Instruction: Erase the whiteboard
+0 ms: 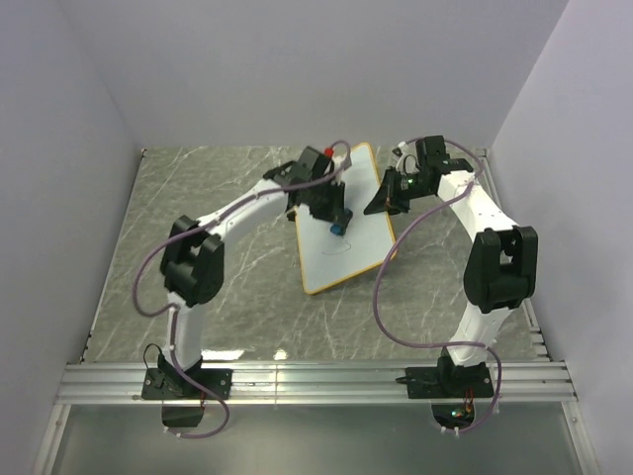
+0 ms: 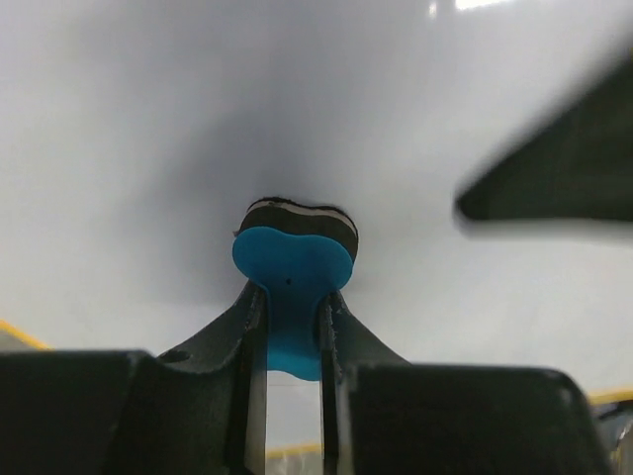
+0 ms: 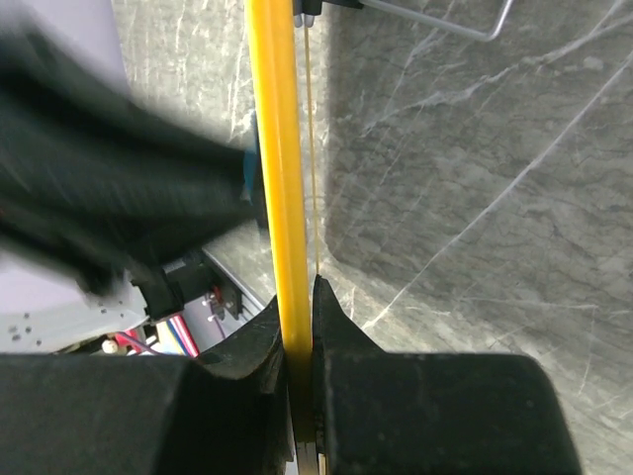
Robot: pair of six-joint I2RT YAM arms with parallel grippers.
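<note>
The left arm (image 1: 213,233) reached from its base at the near left edge across the grey marbled tabletop (image 1: 247,277) toward the far centre. The left gripper (image 1: 333,216) was positioned over the upper part of the whiteboard (image 1: 341,262). In the left wrist view, the left gripper (image 2: 292,302) was clamped on the narrow waist of a small blue eraser (image 2: 293,259), with one finger on each side. A black-and-white layered pad at the far end of the eraser faced the white surface of the whiteboard (image 2: 148,148); whether the pad touched the surface could not be told. A dark, blurred shape (image 2: 564,168) entered this view from the right.

The whiteboard lay at the far centre of the tabletop, between the two arms, with its long sides running from near to far, leaning slightly left towards the far end.

The right gripper (image 1: 381,203) was located at the right long edge of the whiteboard. In the right wrist view, the right gripper (image 3: 300,302) was closed on the board's yellow-orange frame (image 3: 275,148), seen edge-on, with one finger on each side of it. The tabletop (image 3: 475,198) filled the right of this view. The right arm (image 1: 490,257) arched from its base at the near right edge.
</note>
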